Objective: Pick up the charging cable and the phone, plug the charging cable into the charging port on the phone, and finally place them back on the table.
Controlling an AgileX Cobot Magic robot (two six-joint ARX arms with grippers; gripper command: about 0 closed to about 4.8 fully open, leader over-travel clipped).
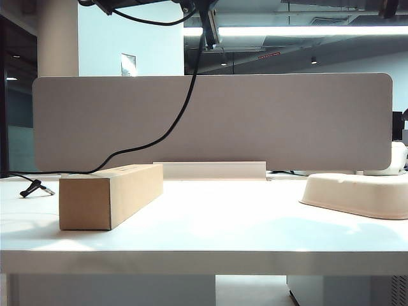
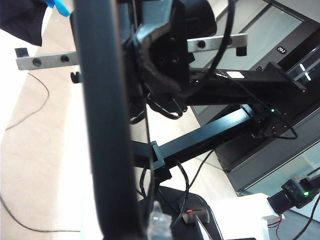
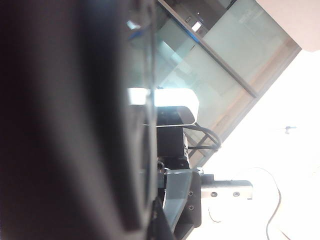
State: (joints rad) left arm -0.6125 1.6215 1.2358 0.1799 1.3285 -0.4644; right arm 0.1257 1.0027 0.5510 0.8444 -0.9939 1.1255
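Overhead, the charging cable [image 1: 182, 105] droops from both closed claws.

The exterior camera sits low at the table's [image 1: 204, 242] front edge facing the divider panel [image 1: 210, 121], while both wrist cameras, raised, look close past dark blurred objects toward the room, sharing nothing recognisable.

You see the table [image 1: 210, 236] as a smooth white top with a faint sheen. The divider panel [image 1: 255, 121] behind it looks like matt grey fabric. The box [image 1: 105, 194] is plain brown cardboard, matt. The tray [image 1: 357, 194] is cream moulded pulp, dull and slightly grainy. The charging cable [image 1: 182, 108] is black, smooth-sheathed cord, hanging from above the panel.
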